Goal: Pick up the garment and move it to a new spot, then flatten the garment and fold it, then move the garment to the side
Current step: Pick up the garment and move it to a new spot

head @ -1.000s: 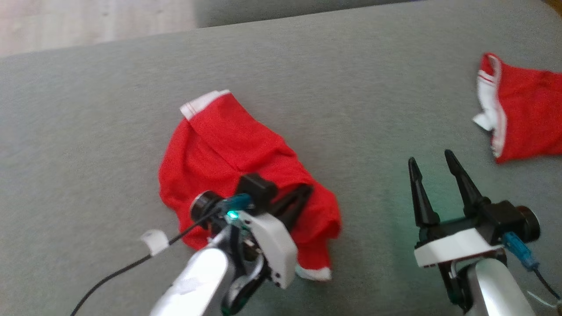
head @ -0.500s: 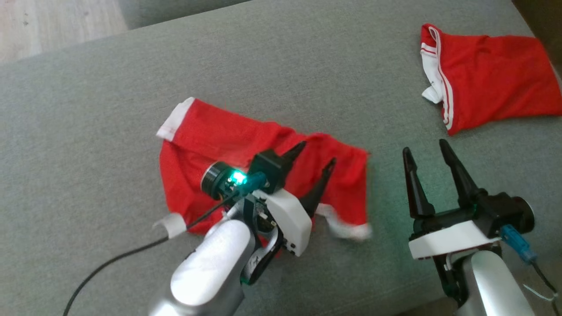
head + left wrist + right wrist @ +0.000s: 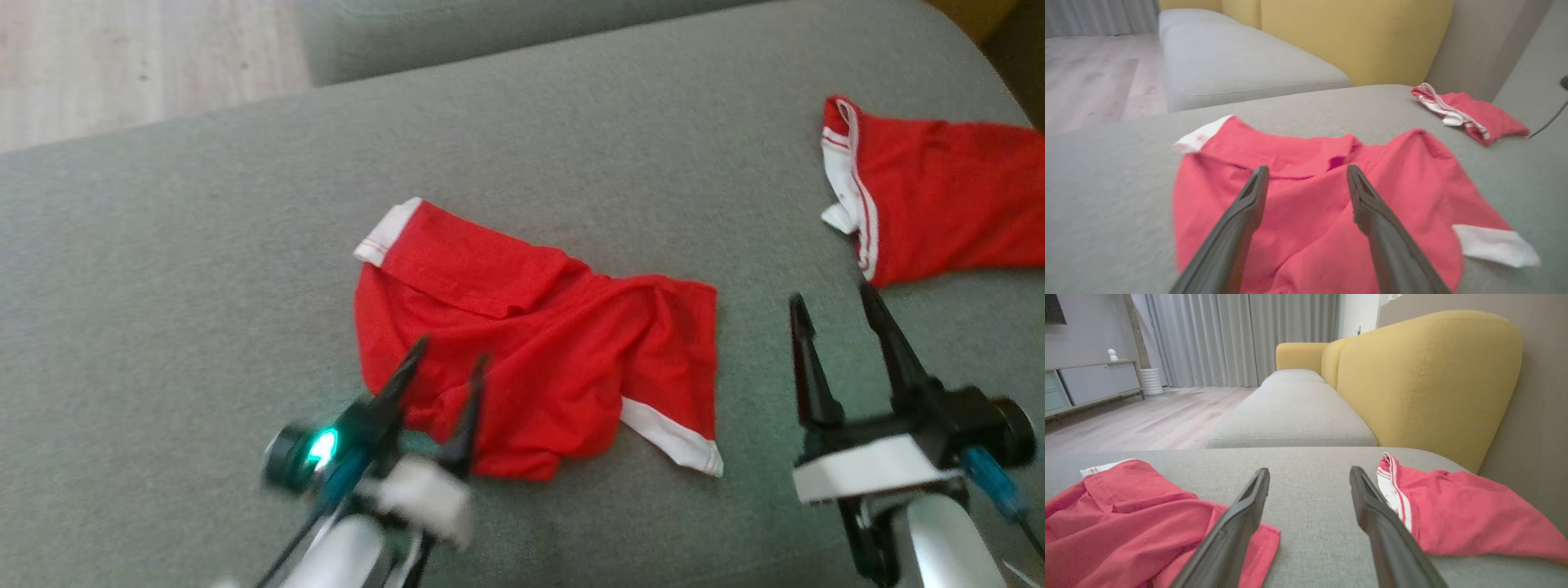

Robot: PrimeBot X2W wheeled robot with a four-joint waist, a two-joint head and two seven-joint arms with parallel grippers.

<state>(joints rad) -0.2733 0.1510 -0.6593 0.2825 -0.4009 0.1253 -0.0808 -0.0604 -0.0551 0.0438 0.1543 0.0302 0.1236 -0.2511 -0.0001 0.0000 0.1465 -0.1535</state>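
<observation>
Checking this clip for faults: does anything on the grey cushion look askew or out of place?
The red fabric garment with white trim lies rumpled, its upper corner folded over. A second red garment with white stripes lies askew at far right. Nothing looks torn.

Soft daylight, slight motion blur

Garments, red: 2. Near garment (image 3: 539, 359) at the left gripper (image 3: 453, 348) tips. Far garment (image 3: 939, 204) just beyond the right gripper (image 3: 831, 292), to its right.
Grippers: 2, two fingers each.
Grey cushions: 2. Near cushion (image 3: 163, 269) under both grippers, far cushion (image 3: 490, 33) beyond them.
</observation>
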